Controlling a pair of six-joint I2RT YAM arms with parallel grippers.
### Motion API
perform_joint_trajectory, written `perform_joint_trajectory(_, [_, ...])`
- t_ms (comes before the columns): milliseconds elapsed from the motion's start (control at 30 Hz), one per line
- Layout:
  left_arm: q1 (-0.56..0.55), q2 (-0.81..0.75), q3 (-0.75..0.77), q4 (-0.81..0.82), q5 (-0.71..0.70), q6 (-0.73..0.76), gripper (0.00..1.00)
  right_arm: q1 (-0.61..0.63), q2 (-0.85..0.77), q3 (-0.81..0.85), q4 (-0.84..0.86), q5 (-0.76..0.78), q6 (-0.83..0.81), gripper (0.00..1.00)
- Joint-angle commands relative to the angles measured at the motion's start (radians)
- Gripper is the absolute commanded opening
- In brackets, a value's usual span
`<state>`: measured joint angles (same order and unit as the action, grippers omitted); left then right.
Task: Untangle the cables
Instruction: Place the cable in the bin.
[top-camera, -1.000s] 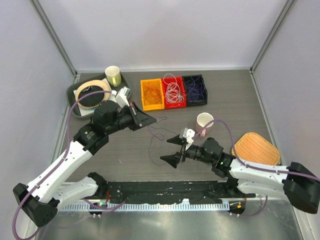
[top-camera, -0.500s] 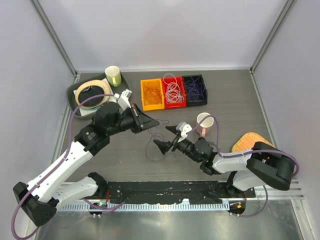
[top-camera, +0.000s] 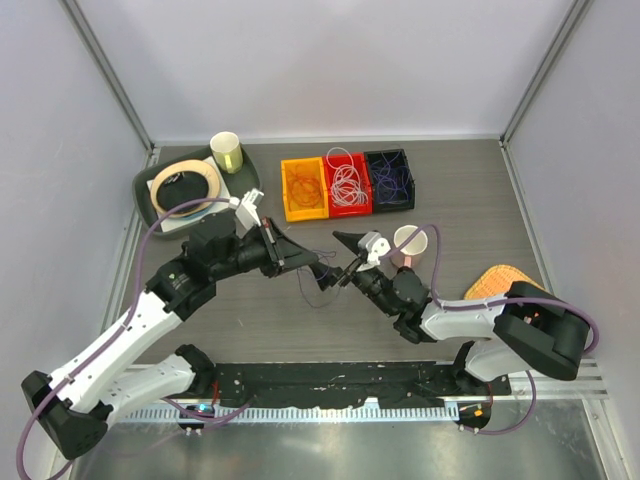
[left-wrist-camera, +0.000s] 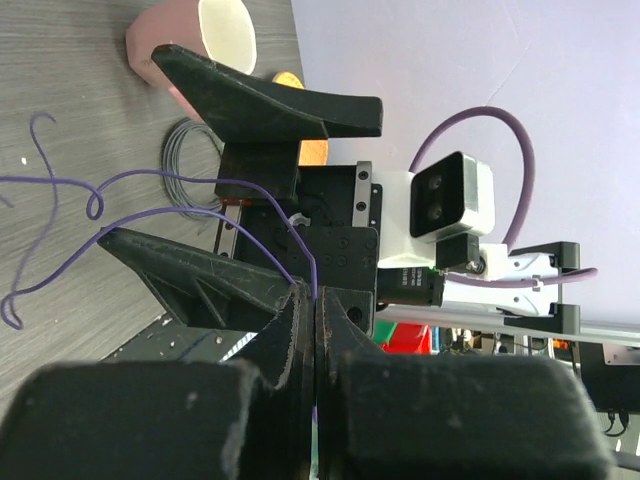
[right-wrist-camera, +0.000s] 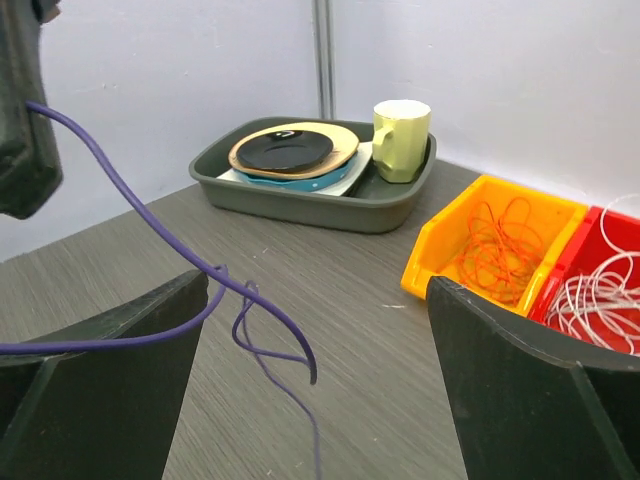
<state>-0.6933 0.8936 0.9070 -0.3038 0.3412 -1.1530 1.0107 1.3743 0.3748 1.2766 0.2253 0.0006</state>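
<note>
As its wrist view shows, left gripper (left-wrist-camera: 313, 300) pinches purple cable (left-wrist-camera: 313, 272), right gripper (right-wrist-camera: 315, 285) wide

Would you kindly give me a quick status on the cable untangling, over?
Left tool shut on purple cable. Right tool open, straddling that cable, not gripping. Pink cup close beside right tool.

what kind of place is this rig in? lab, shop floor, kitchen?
Most likely a robotics lab test cell: plain white panels box in the table, left arm and right arm are bolted to a rail, and bins hold colour-sorted cables.
</note>
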Motion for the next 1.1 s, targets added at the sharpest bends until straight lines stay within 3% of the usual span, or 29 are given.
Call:
perform_joint_trajectory(0, [-0.006, 0.008, -0.005, 0.026, 0.053, -0.008, 0.00, -0.007, -0.012, 0.047, 0.130, -0.138, -0.100, 0.94])
perform_joint_trajectory(100, [-0.008, 0.016, -0.007, 0.026, 0.053, -0.008, 0.00, -0.007, -0.020, 0.084, 0.055, -0.167, -0.103, 0.71])
perform_joint_trajectory(133, [-0.008, 0.015, -0.005, 0.028, 0.053, -0.007, 0.00, -0.007, -0.024, 0.091, -0.004, -0.164, -0.088, 0.49])
perform_joint_trajectory(200, [-0.008, 0.005, -0.003, 0.026, 0.039, -0.001, 0.00, -0.007, -0.034, 0.096, -0.037, -0.138, -0.077, 0.25])
perform_joint_trajectory(233, [-0.008, -0.002, 0.006, 0.006, 0.012, 0.010, 0.00, -0.007, -0.037, 0.079, -0.040, -0.103, -0.061, 0.01])
perform_joint_trajectory(367, [-0.008, -0.018, 0.020, -0.050, -0.069, 0.039, 0.00, -0.007, -0.079, 0.052, -0.092, -0.087, -0.010, 0.01])
perform_joint_trajectory(433, [-0.008, -0.021, 0.024, -0.090, -0.103, 0.062, 0.10, -0.007, -0.110, 0.058, -0.189, -0.057, -0.002, 0.01])
perform_joint_trajectory(467, [-0.008, -0.022, 0.021, -0.096, -0.122, 0.074, 0.18, -0.007, -0.127, 0.081, -0.230, -0.028, -0.002, 0.01])
perform_joint_trajectory(500, [-0.006, -0.027, 0.021, -0.112, -0.169, 0.099, 0.42, -0.009, -0.159, 0.094, -0.332, 0.021, -0.002, 0.01])
perform_joint_trajectory(567, [-0.008, -0.030, 0.023, -0.158, -0.214, 0.122, 0.68, -0.011, -0.188, 0.152, -0.445, 0.069, 0.021, 0.01])
perform_joint_trajectory(600, [-0.008, -0.038, 0.023, -0.170, -0.253, 0.133, 0.90, -0.015, -0.214, 0.170, -0.539, 0.084, 0.025, 0.01])
perform_joint_trajectory(633, [-0.008, -0.044, 0.021, -0.194, -0.267, 0.142, 0.96, -0.017, -0.224, 0.183, -0.575, 0.115, 0.029, 0.01])
perform_joint_trajectory(800, [-0.008, -0.107, 0.004, -0.225, -0.372, 0.182, 1.00, -0.055, -0.245, 0.274, -0.701, 0.216, 0.033, 0.01])
perform_joint_trajectory(1067, [-0.008, -0.234, -0.063, -0.408, -0.690, 0.197, 1.00, -0.328, -0.098, 0.501, -0.777, 0.172, 0.168, 0.01])
